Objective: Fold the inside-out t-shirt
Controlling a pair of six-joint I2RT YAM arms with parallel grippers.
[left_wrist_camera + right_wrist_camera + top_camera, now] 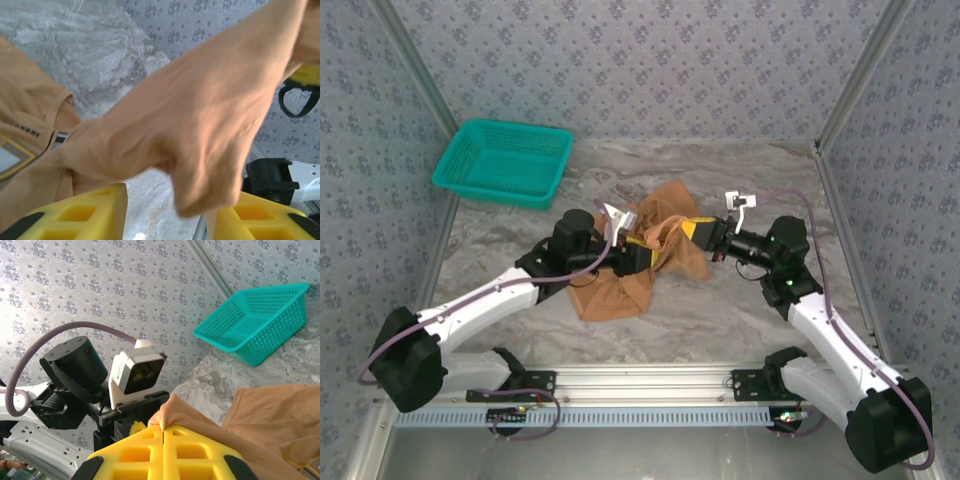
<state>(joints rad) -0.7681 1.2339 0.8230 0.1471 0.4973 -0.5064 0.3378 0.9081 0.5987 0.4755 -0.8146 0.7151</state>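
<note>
Mid-table, between my two arms: the inside-out t-shirt [620,290] hangs bunched in the air. Its lower part trails on the marble table [740,310] toward the near left, well apart from the teal basket [505,160] at the far left.

My right gripper [163,429] is clamped on a ridge of the cloth, closed tight with fabric caught in the seam. My left gripper [175,200] faces it from just to the left with its jaws apart. A lobe of cloth droops into the gap, and I see no pinch on it.

The step, as I read it, is opening the shirt out before any fold. To do it well I should close the left jaws on a single edge, hem or shoulder, not on a wad. Then I should draw the two grips apart evenly, low over the table, so the cloth spreads flat without twisting.
</note>
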